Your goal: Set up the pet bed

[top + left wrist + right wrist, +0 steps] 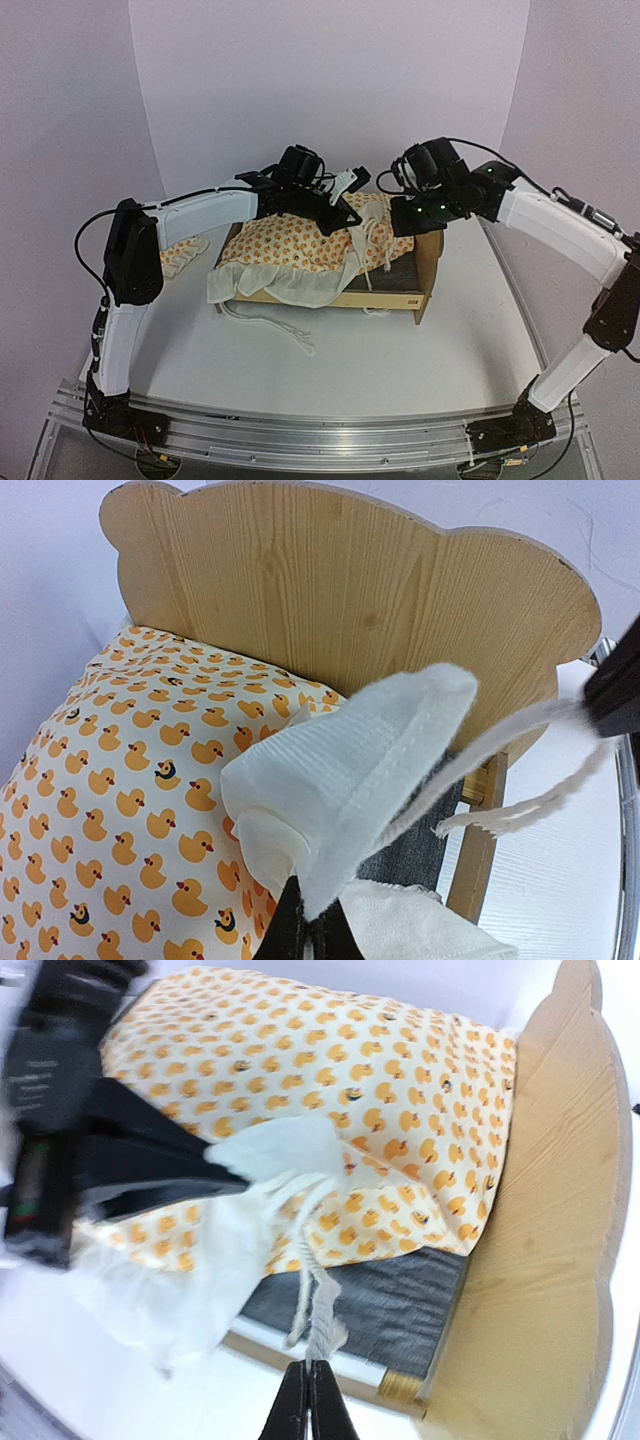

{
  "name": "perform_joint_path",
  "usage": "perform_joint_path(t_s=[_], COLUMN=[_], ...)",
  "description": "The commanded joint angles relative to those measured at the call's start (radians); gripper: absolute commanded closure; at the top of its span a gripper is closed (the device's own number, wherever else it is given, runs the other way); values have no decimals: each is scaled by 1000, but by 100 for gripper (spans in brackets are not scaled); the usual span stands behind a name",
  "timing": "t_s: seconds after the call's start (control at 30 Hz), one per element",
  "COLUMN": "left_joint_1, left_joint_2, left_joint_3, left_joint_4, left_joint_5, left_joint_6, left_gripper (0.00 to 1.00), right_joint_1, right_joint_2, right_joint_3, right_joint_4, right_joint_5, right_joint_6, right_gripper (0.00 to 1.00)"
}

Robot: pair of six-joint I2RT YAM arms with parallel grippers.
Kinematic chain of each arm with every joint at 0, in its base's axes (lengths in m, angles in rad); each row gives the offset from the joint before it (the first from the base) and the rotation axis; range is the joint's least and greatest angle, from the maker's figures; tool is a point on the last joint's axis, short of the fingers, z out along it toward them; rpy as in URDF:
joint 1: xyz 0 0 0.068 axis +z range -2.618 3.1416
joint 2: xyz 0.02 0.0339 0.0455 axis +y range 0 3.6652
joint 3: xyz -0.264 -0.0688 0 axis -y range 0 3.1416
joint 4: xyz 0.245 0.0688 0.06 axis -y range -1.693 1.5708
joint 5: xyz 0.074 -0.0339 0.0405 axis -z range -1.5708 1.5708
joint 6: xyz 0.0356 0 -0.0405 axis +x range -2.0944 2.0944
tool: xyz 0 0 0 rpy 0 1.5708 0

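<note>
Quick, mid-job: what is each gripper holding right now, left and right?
Left gripper: jaws closed on the white corner flap of the duck-print cushion.
Right gripper: jaws closed on the end of the cushion's tie cord.

The white bench [400,360] carries the light plywood pet bed [392,298] near its middle, a small ruffled orange-dotted pillow [186,256] just left of it, and loose white tie cords [268,325] trailing in front.

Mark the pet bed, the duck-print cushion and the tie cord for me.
pet bed [350,590]: left wrist view, face of the headboard.
cushion [290,245]: top external view, middle of printed top.
tie cord [318,1300]: right wrist view, lower stretch near its frayed end.
</note>
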Motion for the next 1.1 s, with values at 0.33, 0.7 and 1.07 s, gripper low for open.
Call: perform_joint_path(t_s=[0.33,0.7,1.07], left_joint_1=[1,-10,-13], left_joint_2=[3,-2,-7], left_joint_3=[1,-36,-55], left_joint_4=[-3,-60,-62], left_joint_5=[36,150,106], left_joint_6=[5,34,43], left_gripper=[100,100,100], right_joint_1=[37,45,112], right_joint_2=[-152,-345,-258], right_joint_3=[-96,-607,-828], right_joint_4=[-351,84,575], right_joint_5=[-676,-311,-99], right_joint_6=[244,353,127], right_gripper=[100,57,54])
